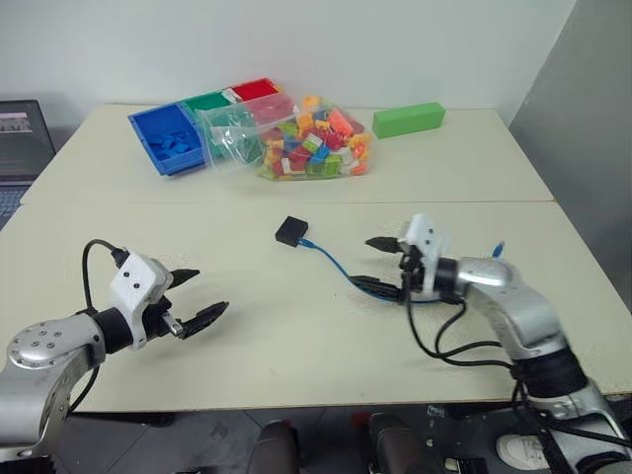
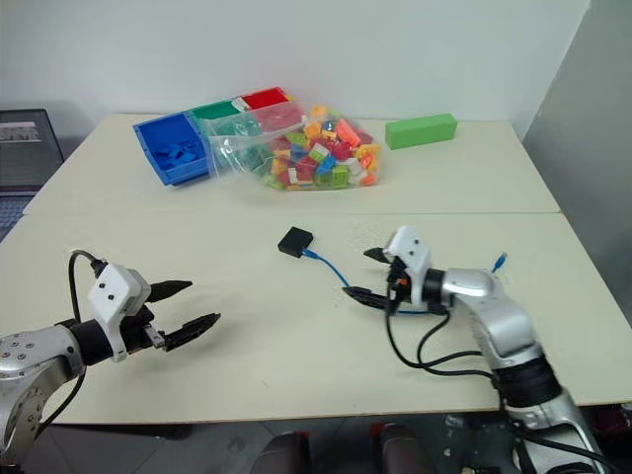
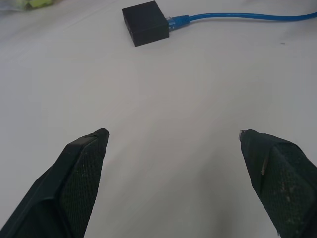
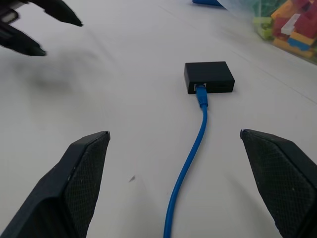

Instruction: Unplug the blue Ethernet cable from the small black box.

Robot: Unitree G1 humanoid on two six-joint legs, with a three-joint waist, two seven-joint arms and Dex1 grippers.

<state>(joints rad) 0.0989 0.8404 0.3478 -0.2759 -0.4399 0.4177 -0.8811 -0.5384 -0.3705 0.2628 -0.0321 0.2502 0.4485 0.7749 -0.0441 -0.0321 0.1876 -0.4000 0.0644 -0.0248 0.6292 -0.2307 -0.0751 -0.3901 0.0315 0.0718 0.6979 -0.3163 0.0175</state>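
The small black box (image 1: 291, 231) sits mid-table with the blue Ethernet cable (image 1: 331, 259) plugged into its right side, trailing right toward the right gripper (image 1: 373, 263). That gripper's fingers are spread wide, empty. The left gripper (image 1: 198, 294), near left, is equally wide and empty.

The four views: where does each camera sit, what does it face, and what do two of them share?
Left eye and right eye: on the head, looking down over the table and both arms.
Left wrist: along the open left gripper toward the box.
Right wrist: along the open right gripper toward the box, plug in.
Both wrist views share box and cable.
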